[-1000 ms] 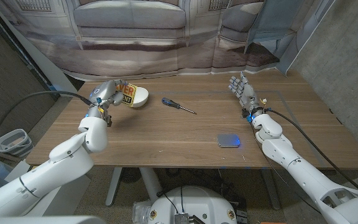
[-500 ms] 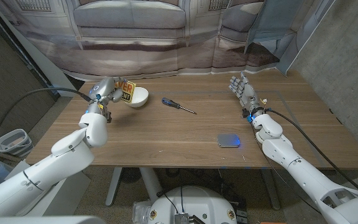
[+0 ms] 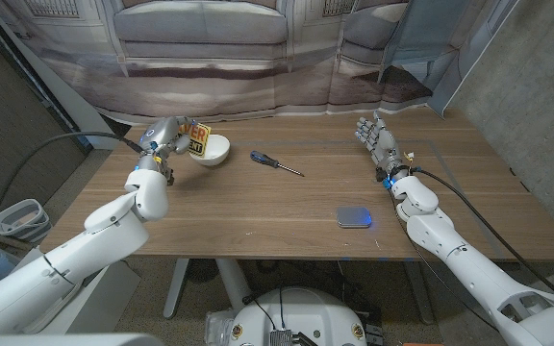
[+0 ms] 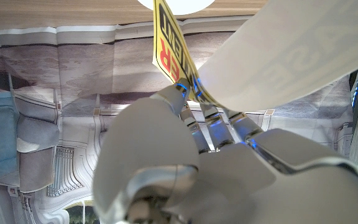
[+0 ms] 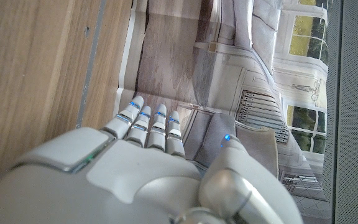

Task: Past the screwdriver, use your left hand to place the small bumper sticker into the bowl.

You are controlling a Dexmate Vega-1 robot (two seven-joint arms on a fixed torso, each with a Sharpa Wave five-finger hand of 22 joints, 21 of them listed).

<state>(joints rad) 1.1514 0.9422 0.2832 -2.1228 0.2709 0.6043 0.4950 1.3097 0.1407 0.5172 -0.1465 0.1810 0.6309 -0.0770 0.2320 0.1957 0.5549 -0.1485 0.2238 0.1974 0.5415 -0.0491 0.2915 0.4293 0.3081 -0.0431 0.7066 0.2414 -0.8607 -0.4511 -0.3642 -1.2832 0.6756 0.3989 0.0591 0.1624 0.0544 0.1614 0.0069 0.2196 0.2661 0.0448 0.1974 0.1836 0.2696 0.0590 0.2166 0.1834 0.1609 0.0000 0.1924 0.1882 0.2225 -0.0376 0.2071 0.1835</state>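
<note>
My left hand (image 3: 165, 135) holds the small yellow bumper sticker (image 3: 197, 139) with red and black print, just over the left rim of the white bowl (image 3: 213, 151) at the table's far left. The left wrist view has the sticker (image 4: 174, 53) pinched between my fingers (image 4: 194, 118), with the bowl (image 4: 176, 5) beyond it. A screwdriver (image 3: 273, 161) with a dark handle lies on the table to the right of the bowl. My right hand (image 3: 377, 141) stands at the far right, fingers apart, holding nothing; it appears as the hand (image 5: 148, 162) in the right wrist view.
A blue-grey flat case (image 3: 354, 218) lies on the wooden table (image 3: 258, 207) near the front right. A printed backdrop hangs behind the far edge.
My left hand has carried the sticker a little further away and to the right, nearer the bowl's rim. The right arm has stayed still.
</note>
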